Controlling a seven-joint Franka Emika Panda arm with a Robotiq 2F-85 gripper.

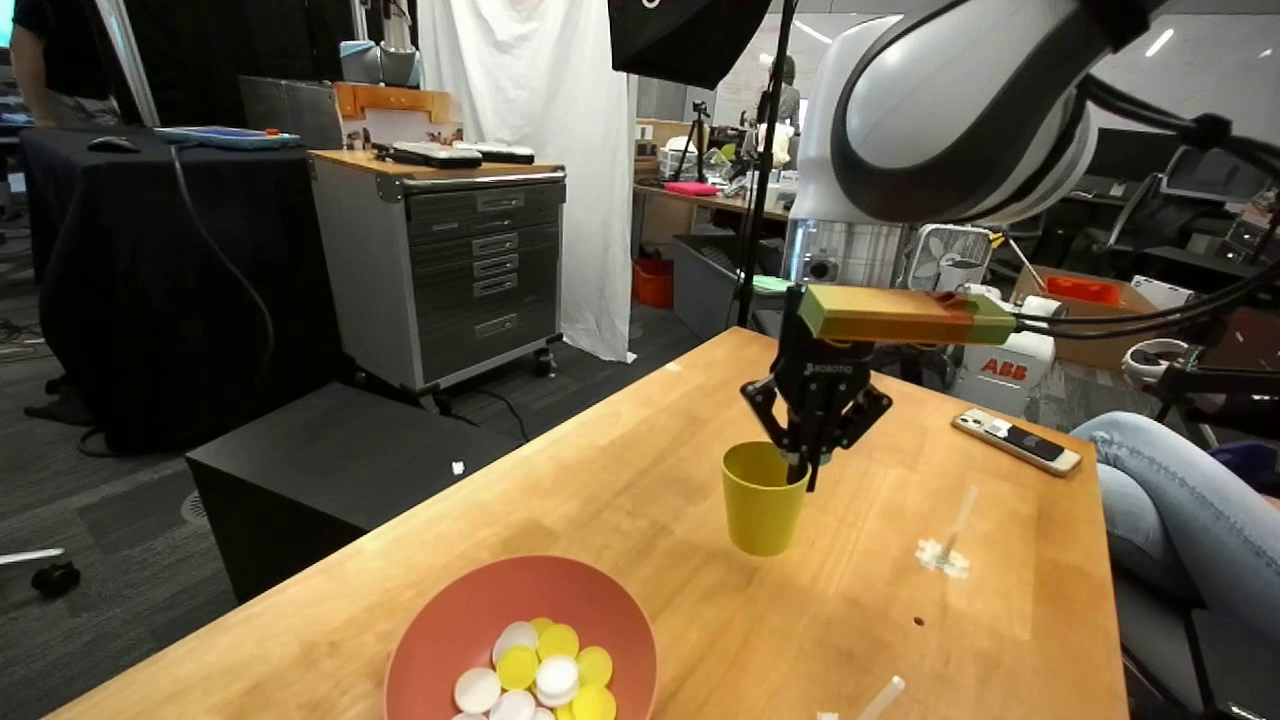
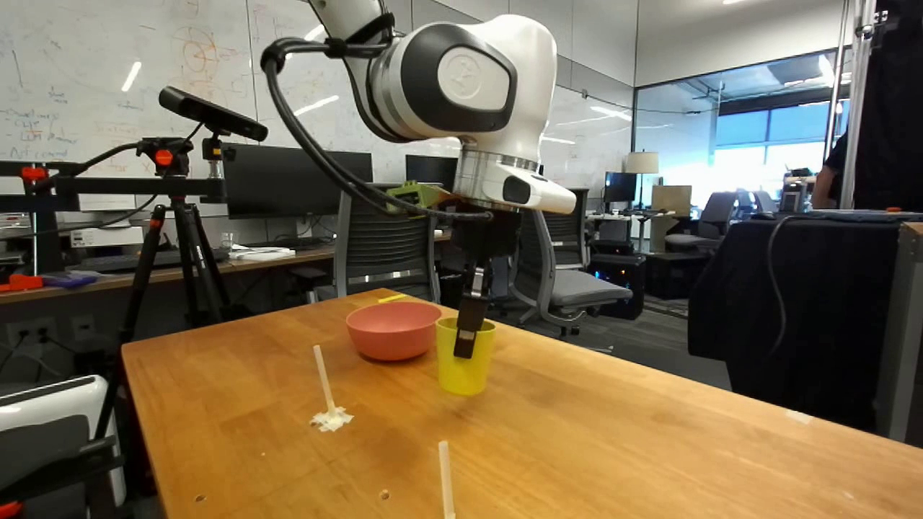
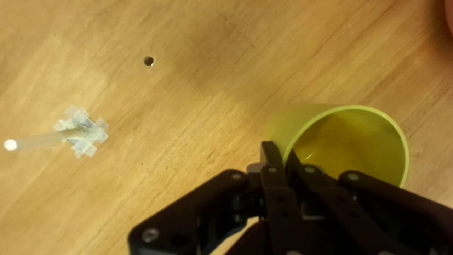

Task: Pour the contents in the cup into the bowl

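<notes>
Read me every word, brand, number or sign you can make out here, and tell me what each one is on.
"ROBOTIQ": on the gripper, in an exterior view.
"ABB": red letters on a white machine, in an exterior view.
Handwriting on the whiteboard: too small and blurred to read.
Emblem on the robot arm: no readable words.
Any marks on the phone: too small to read.
White mark on the black panel: cut off.
No readable numbers.

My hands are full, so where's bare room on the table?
In an exterior view, the widest bare patch on the table is bordered by the nearer stick at left, the yellow cup behind and the long edge at right; a smaller one lies left of the farther stick. Crowded: the jaws grip the cup's wall, with the pink bowl behind.
</notes>
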